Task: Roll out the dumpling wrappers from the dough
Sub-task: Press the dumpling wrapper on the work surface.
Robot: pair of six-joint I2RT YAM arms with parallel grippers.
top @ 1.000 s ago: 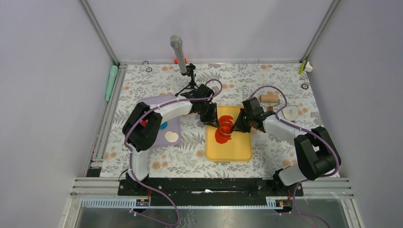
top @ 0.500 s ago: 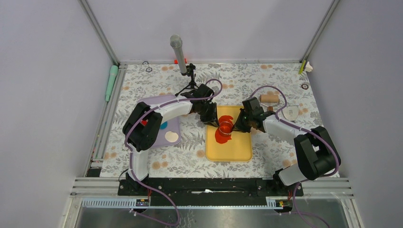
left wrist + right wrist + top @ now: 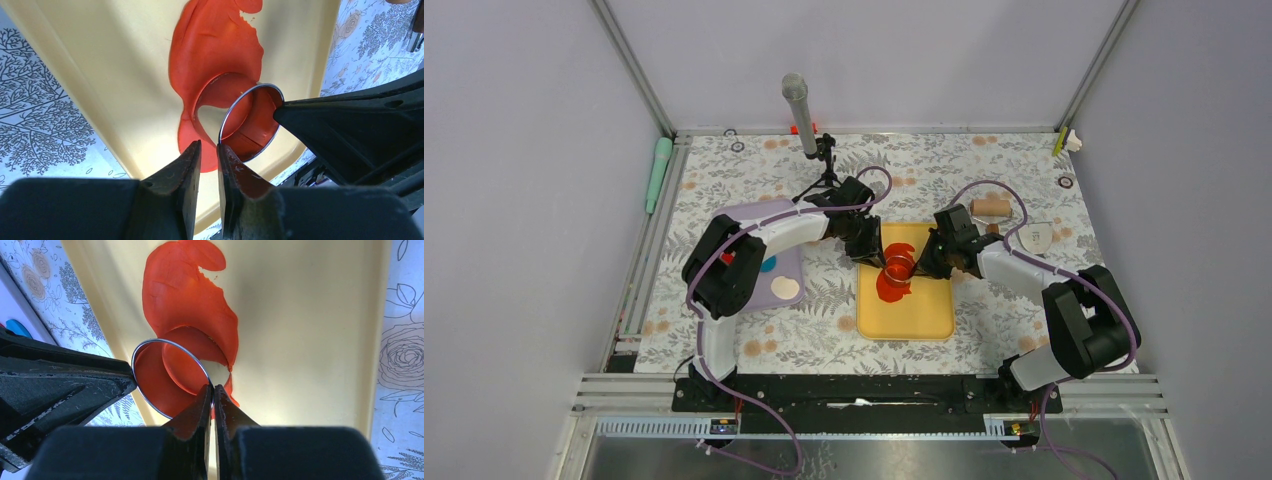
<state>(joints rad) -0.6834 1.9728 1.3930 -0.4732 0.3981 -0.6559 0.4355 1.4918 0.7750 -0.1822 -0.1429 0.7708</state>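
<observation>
**Pinching the cutter from one side**

Right gripper clamps and left gripper straddles opposite walls of the shiny round metal cutter ring point(image 3: 900, 266). It stands in the flat red clay sheet point(image 3: 890, 291) on the yellow plastic tray point(image 3: 924, 322). The dumpling wrapper point(image 3: 159, 382) lies inside the ring, midway between both arms.

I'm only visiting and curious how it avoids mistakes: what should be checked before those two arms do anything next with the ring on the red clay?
1. Right jaws pinching the metal ring by its rim: ok.
2. Left jaws gripping it: cannot tell; they straddle the rim with a gap showing.
3. Red clay sheet lying on the yellow tray: ok.
4. Ring filled with clay all round: ok; red clay shows inside.
5. Ring pressed flat down: cannot tell.
</observation>
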